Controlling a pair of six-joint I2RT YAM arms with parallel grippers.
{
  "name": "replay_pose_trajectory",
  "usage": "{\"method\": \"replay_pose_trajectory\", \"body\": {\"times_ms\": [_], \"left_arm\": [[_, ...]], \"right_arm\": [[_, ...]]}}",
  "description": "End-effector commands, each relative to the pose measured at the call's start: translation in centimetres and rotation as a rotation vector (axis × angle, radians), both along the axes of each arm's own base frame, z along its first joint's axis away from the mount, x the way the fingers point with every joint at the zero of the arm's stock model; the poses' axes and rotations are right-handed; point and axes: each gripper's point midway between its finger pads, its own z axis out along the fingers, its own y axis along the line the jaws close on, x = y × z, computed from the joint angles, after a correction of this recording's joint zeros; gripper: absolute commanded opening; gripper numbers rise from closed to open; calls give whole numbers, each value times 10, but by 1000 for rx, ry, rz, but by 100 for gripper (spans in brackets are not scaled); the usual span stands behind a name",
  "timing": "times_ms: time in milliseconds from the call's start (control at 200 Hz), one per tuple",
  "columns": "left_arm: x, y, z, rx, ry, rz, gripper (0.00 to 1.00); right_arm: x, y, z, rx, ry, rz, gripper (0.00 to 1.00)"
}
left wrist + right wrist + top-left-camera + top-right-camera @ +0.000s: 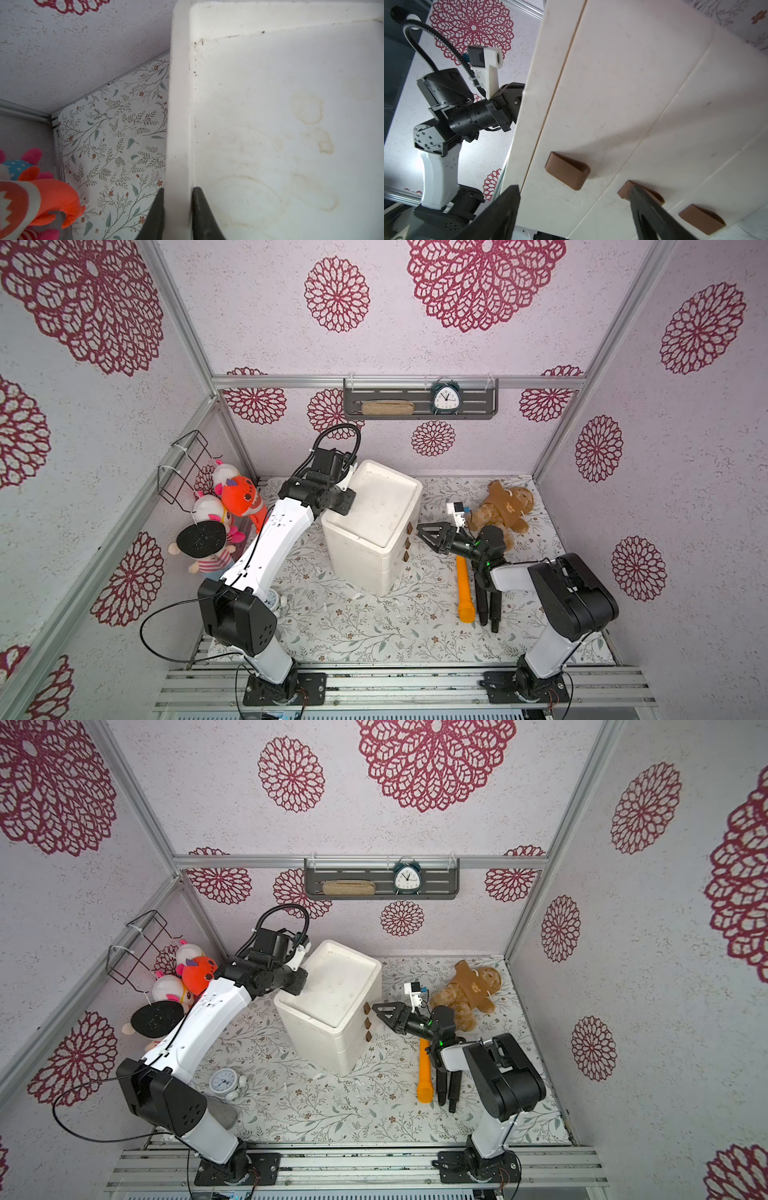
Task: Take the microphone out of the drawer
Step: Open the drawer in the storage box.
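White drawer unit [374, 526], drawers shut, on floral table [353, 626].
Left fingers [158, 207] clenched on its top rim; right fingers [654, 218] spread near top handle [568, 171]; wall [469, 448] close behind.

Pale textured walls [249, 323] carry crimson floral medallions [336, 294]; a grey shelf [419, 416] hangs on the back wall above the leaf-patterned tabletop [353, 626].

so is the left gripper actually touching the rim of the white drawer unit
Touching. The left wrist view shows the left gripper shut on the drawer unit's rim, a finger against each side, no gap.
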Motion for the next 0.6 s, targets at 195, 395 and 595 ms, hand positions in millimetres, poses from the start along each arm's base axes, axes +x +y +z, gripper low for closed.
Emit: {"method": "replay_pose_trajectory", "body": {"times_ms": [195,395,595], "left_arm": [[-10,-5,-54,108,148,-45,1],[-9,-4,-54,114,147,-46,1],[-10,-3,-54,116,147,-44,1]], "right_arm": [[-4,9,43,173,-94,82,83],[-4,20,45,180,-95,108,83],[-4,32,44,186,-91,134,83]]}}
